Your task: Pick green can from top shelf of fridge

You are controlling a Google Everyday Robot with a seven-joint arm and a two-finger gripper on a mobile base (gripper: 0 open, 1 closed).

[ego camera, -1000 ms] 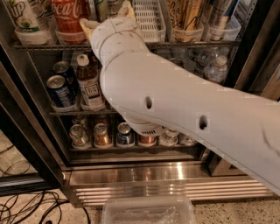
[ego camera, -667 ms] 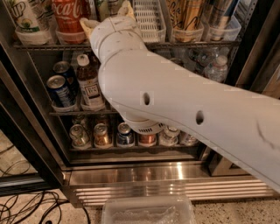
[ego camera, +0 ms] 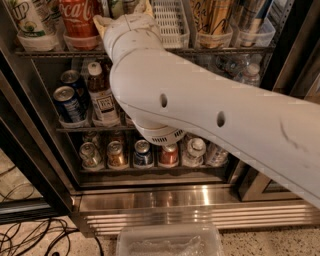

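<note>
At upper centre of the frame, your tool (ego camera: 125, 14) is at the top shelf (ego camera: 225, 50); it is part open. The green can (ego camera: 116, 6) seems just behind it, so advance straight, level and slow.

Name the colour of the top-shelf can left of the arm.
Red aluminium can, camera view; gripper beside it.

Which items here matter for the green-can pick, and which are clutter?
Job: claw up at the top shelf, green can barely showing there, fridge.
Clutter: Coca-Cola can, white cup, blue can, white basket, floor tub, cables.
</note>
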